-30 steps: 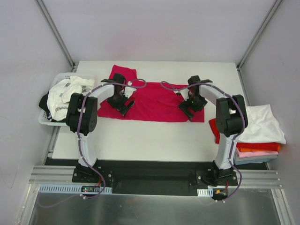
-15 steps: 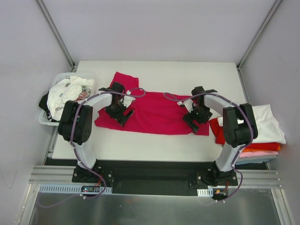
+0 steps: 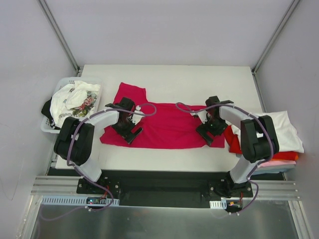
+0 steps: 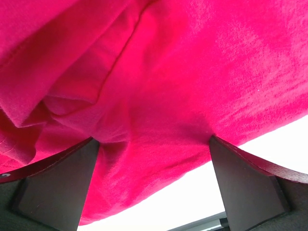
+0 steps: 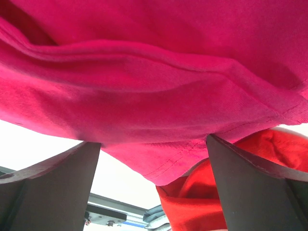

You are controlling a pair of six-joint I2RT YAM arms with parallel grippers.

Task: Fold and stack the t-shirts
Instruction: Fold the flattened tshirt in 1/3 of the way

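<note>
A crimson-magenta t-shirt (image 3: 164,127) lies spread across the middle of the white table (image 3: 199,79), one sleeve pointing to the far left. My left gripper (image 3: 128,130) rests on its left part, my right gripper (image 3: 207,131) on its right part near the hem. In the left wrist view the jaws stand wide apart, the gripper (image 4: 153,140) pressing its tips on the cloth (image 4: 168,72). In the right wrist view the gripper (image 5: 153,141) is likewise open on the cloth (image 5: 154,72), with the hem corner between the fingers.
A white basket (image 3: 47,127) at the left edge holds a white printed shirt (image 3: 75,99) and a dark one. A stack at the right edge has a white shirt (image 3: 279,132) on top, over red (image 3: 234,139), orange and pink ones. The red one shows in the right wrist view (image 5: 202,197).
Both grippers have moved toward the near edge of the table, and the crimson-magenta shirt has slid with them. Its right hem now reaches the red shirt of the stack.
</note>
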